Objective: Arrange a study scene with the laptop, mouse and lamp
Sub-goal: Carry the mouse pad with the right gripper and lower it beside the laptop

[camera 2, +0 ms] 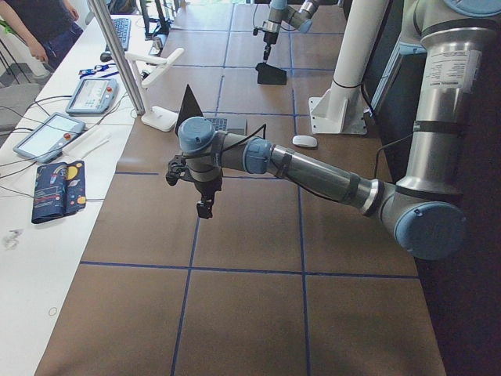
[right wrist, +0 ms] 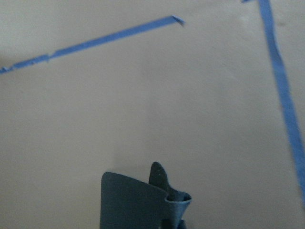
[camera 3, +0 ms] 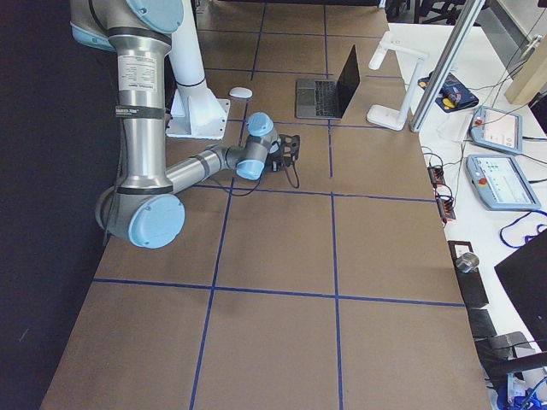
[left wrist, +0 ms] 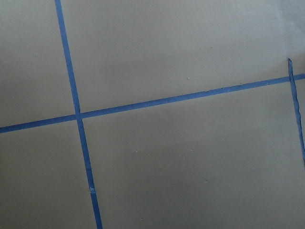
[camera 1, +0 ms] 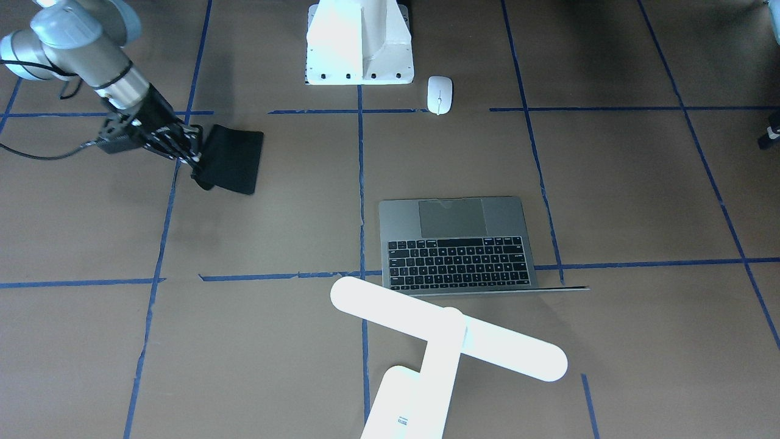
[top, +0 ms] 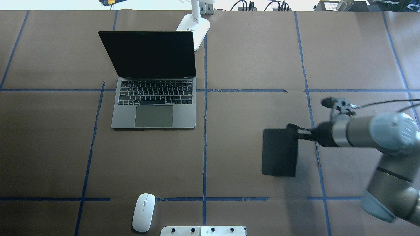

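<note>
Open slim dark-grey metal laptop (top: 153, 108), screen dark, stands in the left half of the brown paper-covered table (top: 249, 59), towards the operators' edge. White T-shaped desk lamp (camera 1: 451, 332) stands at that edge, just beside the laptop's screen. Small glossy white oval mouse (top: 143, 212) lies at the robot-side edge, near the white bolted pedestal (camera 1: 359, 55). Right gripper (top: 295, 131) is clamped on the edge of a black rectangular mat (top: 279, 154) in the right half, mid-depth; whether the mat's other edge rests on the table cannot be determined. Left gripper (camera 2: 205, 207) hangs above bare table towards the left end; its jaw opening cannot be told.
</note>
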Robot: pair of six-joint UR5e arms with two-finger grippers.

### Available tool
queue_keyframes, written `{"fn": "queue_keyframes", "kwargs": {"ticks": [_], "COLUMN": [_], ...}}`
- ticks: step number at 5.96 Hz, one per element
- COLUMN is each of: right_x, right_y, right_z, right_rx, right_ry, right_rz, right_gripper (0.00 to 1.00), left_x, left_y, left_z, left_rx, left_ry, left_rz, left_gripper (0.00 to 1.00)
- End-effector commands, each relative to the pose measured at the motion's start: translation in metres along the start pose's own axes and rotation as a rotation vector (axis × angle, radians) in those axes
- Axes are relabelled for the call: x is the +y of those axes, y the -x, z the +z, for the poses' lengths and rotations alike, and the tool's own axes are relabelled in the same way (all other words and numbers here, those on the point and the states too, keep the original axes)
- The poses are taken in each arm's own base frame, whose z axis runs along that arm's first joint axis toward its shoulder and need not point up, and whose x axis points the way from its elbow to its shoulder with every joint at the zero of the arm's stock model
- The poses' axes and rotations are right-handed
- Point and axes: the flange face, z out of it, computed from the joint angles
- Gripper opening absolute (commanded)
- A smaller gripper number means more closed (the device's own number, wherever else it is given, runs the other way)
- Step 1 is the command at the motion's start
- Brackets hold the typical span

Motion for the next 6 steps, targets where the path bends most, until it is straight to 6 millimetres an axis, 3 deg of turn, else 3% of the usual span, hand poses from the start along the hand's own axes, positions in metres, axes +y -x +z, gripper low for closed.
{"fn": "queue_keyframes", "kwargs": {"ticks": [1, 2, 3, 5, 6], "right_x": [-0.074, -0.112, -0.149, -0.155, -0.154], "right_y": [0.114, 0.152, 0.183, 0.19, 0.189], "right_z": [0.055, 0.094, 0.102, 0.105, 0.107], "right_rx": [0.049, 0.073, 0.071, 0.039, 0.042], "right_ry": [-0.035, -0.035, -0.011, -0.009, -0.006], "right_rz": [0.042, 0.059, 0.078, 0.065, 0.014], "right_gripper": [0.0, 0.0, 0.0, 0.02, 0.99], "left_x": [0.0, 0.0, -0.001, -0.003, -0.003], "left_y": [0.0, -0.001, -0.002, -0.003, -0.004], "left_z": [0.0, -0.001, -0.001, -0.002, -0.002], "left_rx": [0.0, 0.0, 0.001, 0.001, 0.002], "left_ry": [0.0, -0.004, -0.004, -0.008, -0.013], "left_rz": [0.0, 0.005, 0.006, 0.009, 0.014], "left_gripper": [1.0, 1.0, 1.0, 1.0, 1.0]}}
